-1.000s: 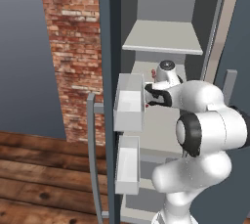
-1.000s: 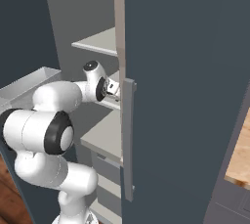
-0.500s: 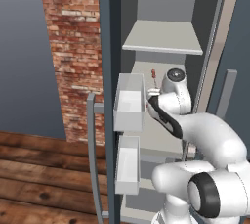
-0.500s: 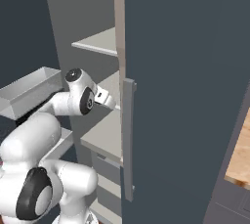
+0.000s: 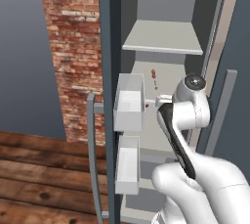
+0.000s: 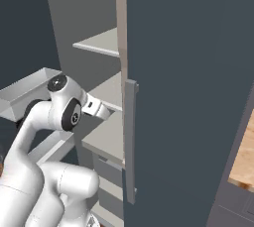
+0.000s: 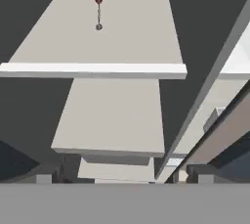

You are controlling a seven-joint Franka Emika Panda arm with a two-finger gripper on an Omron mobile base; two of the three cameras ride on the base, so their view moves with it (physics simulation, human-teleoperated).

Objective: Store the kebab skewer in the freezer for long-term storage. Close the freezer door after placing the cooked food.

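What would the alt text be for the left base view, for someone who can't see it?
A kebab skewer lies on a white middle shelf inside the open freezer, while the white robot arm rises in front of it. The freezer door stands open at left, with white bins on its inner face.

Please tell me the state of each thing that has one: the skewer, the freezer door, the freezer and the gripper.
kebab skewer: lying flat on a white inner shelf, not held.
freezer door: open, swung out to the left, bins facing inward.
freezer: open, shelves exposed.
gripper: holding nothing, back from the skewer; whether open or shut cannot be told.
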